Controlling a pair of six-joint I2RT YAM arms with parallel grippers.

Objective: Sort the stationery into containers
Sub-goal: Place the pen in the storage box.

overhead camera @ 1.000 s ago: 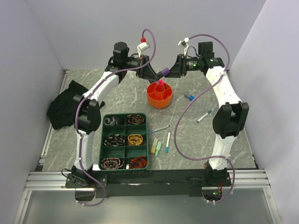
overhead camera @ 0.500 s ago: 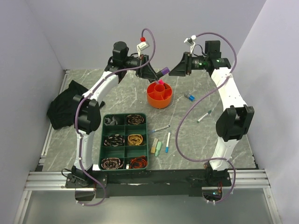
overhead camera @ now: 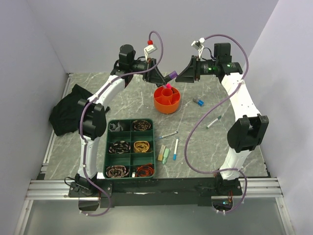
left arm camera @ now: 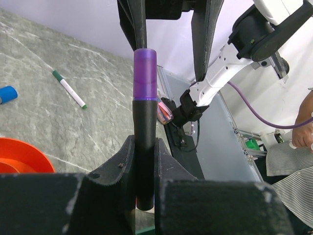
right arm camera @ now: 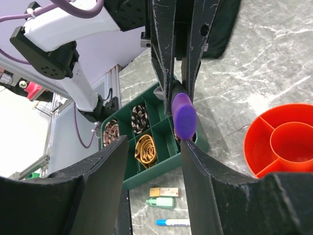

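The left gripper [left arm camera: 145,147] is clenched on a black marker with a purple cap [left arm camera: 145,117]. It holds the marker in the air over the far side of the round orange plastic pot [overhead camera: 167,104], cap pointing right. The right gripper [overhead camera: 180,76] faces it with jaws parted and grasps nothing. In the left wrist view the cap sits close to one of the right gripper's fingers [left arm camera: 134,24] and clear of the other, so this looks like a hand-over about to be taken. To do it well, the right arm should first centre the cap between its fingers. It should then slide on far enough to grip squarely and close firmly before the left lets go. A skewed pinch on the smooth round cap could let the marker twist or drop. The pot has a central tube and divided sections. A pink-topped pen [overhead camera: 167,87] stands at its far side, and the sections seen from the right wrist are bare. Near and left of the pot, a dark green plastic tray [overhead camera: 130,119] holds coiled bands [overhead camera: 142,146] in its six compartments. Thin pens [overhead camera: 175,149] and small blocks [overhead camera: 164,154] lie loose just right of the tray.
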